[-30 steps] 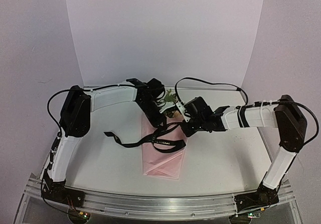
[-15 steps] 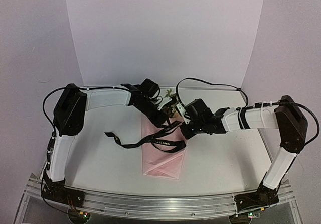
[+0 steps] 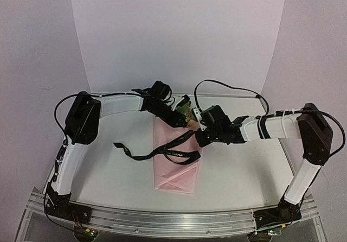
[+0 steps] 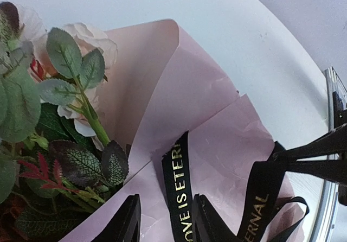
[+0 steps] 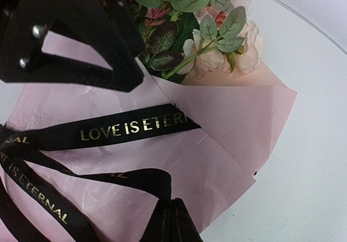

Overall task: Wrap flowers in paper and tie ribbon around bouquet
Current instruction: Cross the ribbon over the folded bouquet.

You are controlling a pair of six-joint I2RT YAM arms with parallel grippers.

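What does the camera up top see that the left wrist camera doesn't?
Only the top view shows both whole arms, the left arm and the right arm, plus the ribbon trailing a loose tail across the white table. Only the left wrist view shows the gold letters on the ribbon up close, the veins on the leaves, and the left jaws standing apart on either side of one strand. Both show the pink paper, the flowers and the black ribbon.

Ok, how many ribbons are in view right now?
1: the ribbon lies looped across the bouquet, one end trailing left on the table; another could hide underneath.
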